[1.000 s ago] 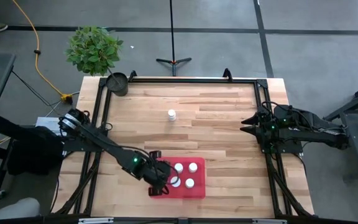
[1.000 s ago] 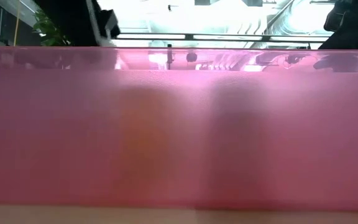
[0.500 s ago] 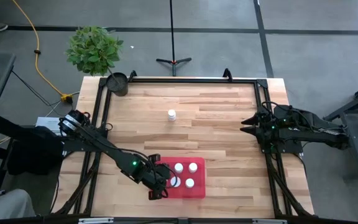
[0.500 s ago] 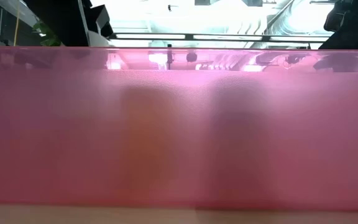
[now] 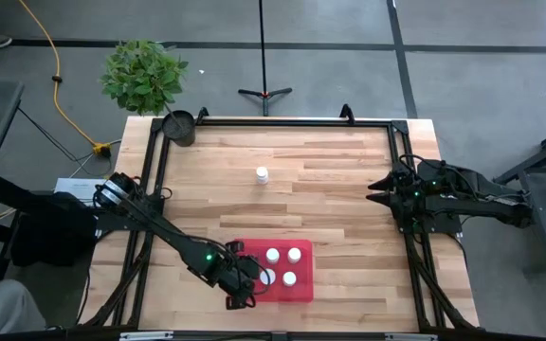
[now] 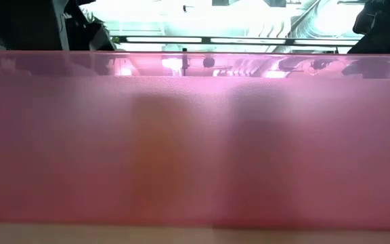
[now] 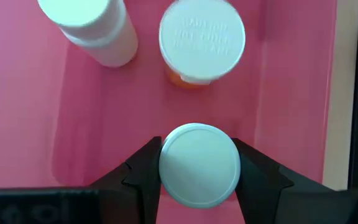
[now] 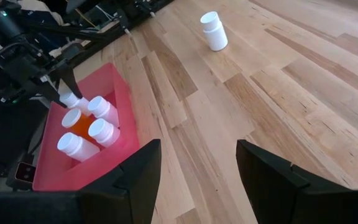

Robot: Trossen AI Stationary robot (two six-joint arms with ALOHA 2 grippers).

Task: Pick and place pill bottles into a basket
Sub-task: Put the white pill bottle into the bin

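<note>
Red basket [image 5: 297, 291] sits at the table's six o'clock edge, where the left gripper [image 7: 199, 171] pinches a white-capped bottle [image 7: 199, 164] over its floor beside four others. A lone bottle [image 5: 263, 175] stands toward twelve; the right gripper [image 5: 375, 188] waits at three o'clock, fingers spread.

Raised lettering runs across 1 bottle cap [image 7: 202, 38] in the left wrist view, too blurred to read. Faint lettering also shows on the dark gripper body at lower left.
</note>
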